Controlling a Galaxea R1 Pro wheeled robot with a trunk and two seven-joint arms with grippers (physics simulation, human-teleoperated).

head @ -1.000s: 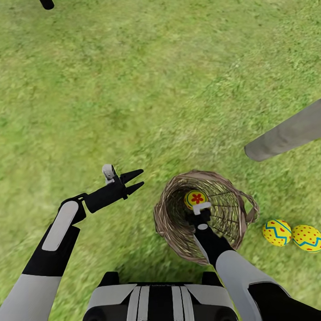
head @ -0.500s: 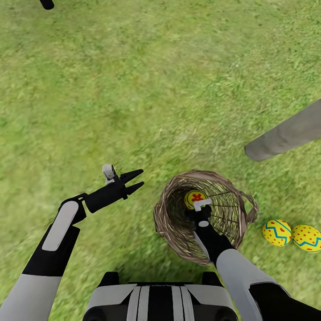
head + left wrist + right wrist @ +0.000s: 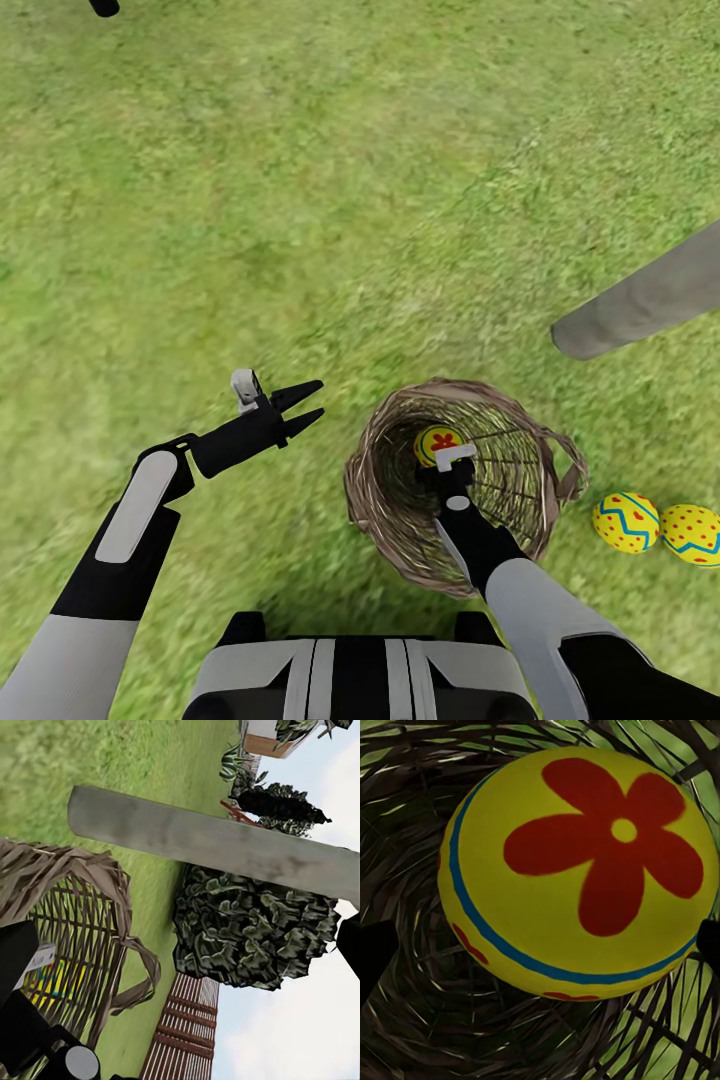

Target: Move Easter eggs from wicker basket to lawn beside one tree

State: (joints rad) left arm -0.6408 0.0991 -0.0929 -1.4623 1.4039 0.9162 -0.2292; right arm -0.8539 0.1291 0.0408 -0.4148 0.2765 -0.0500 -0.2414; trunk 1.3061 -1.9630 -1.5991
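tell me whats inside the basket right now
One egg with a red flower mark lies inside the basket, with the right gripper reaching in at it. The arm covers part of the basket floor.

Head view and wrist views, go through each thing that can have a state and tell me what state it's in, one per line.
Wicker basket: upright on the lawn, one egg inside.
Flower egg: in the basket, between the right gripper's fingers.
Zigzag egg: out, lying on the grass.
Dotted egg: out, beside the zigzag egg.
Right gripper: reaching into the basket; grip cannot be told.
Left gripper: open, empty, above the grass.
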